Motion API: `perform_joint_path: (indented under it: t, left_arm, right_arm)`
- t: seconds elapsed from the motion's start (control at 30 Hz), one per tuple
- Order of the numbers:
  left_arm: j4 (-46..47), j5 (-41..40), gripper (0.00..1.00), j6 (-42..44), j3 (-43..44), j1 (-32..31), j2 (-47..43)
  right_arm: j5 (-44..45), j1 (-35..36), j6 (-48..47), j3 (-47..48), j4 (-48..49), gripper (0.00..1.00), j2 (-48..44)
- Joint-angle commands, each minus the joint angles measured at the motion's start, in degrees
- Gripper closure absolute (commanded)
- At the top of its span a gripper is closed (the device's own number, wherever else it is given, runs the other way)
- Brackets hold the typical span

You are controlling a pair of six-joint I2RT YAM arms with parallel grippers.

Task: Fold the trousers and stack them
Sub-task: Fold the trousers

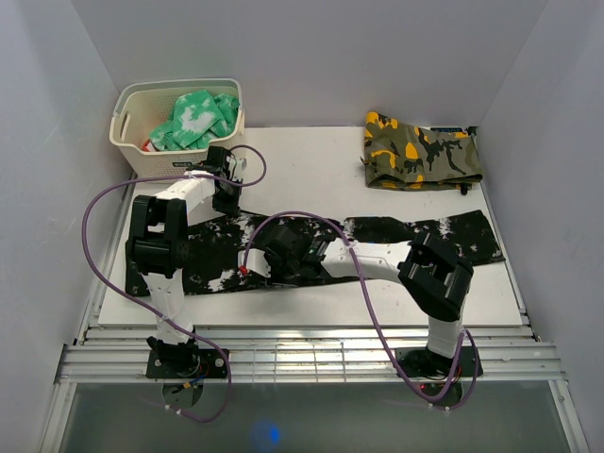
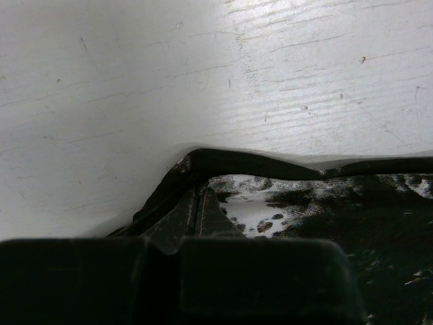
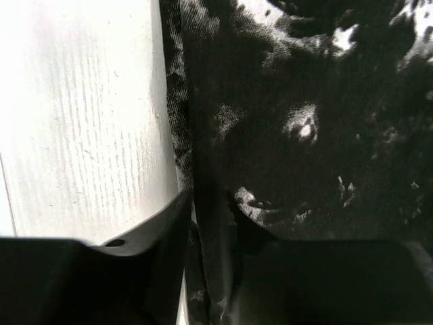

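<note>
Trousers' place: the trousers [image 1: 415,231] lie flat across the middle of the worktop [image 1: 311,160], reaching from near its left edge almost to its right edge.
Long axis: left to right, parallel to the near edge; the leg ends point toward the right edge.
Left gripper: the left gripper [image 2: 166,245] is closed tight on a raised fold at the trousers' far-left edge.
Right gripper: the right gripper [image 3: 206,227] sits at the trousers' near edge, jaws slightly apart with a ridge of fabric between them; whether it clamps cannot be told.
Top view only: a basket [image 1: 127,142] with a green-and-white garment [image 1: 198,118] at the far-left corner, and a camouflage garment [image 1: 420,151] at the far-right corner.
Wrist views only: the pinched folds between the 2 pairs of fingers.
</note>
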Motion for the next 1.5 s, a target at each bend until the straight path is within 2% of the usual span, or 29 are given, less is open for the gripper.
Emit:
perform_joint_path:
  t: [0.0, 0.03, 0.1, 0.77, 1.2, 1.4, 1.47]
  left_arm:
    - [0.5, -3.3, 1.0, 1.2, -2.2, 1.2, 5.0]
    - [0.5, -3.2, 1.0, 1.2, -2.1, 1.2, 5.0]
    - [0.5, -3.2, 1.0, 1.2, -2.0, 1.1, 5.3]
    - [0.5, -4.8, 1.0, 1.7, -0.7, 1.2, 6.1]
    - [0.5, -5.3, 1.0, 2.0, 0.1, 1.2, 6.8]
    - [-0.1, -3.6, 1.0, 2.6, 1.0, 1.3, 7.1]
    - [-0.7, 0.0, 0.91, 3.1, 1.7, 1.3, 5.8]
  right_arm:
    - [0.4, -0.4, -0.6, 0.8, 1.3, 0.76, 1.8]
    - [0.4, -0.6, -0.6, 0.9, 1.3, 0.86, 1.8]
    - [0.5, -0.6, -0.6, 1.1, 1.2, 0.92, 2.0]
    - [-4.5, 0.3, 1.8, -1.3, -0.7, 0.92, -4.1]
    - [-6.4, 0.9, 2.3, -3.4, -0.5, 0.92, -2.3]
    - [-4.6, 1.3, 2.0, -2.4, 0.1, 0.92, 0.0]
    - [-3.4, 1.1, 2.0, -1.2, -0.9, 0.86, 0.7]
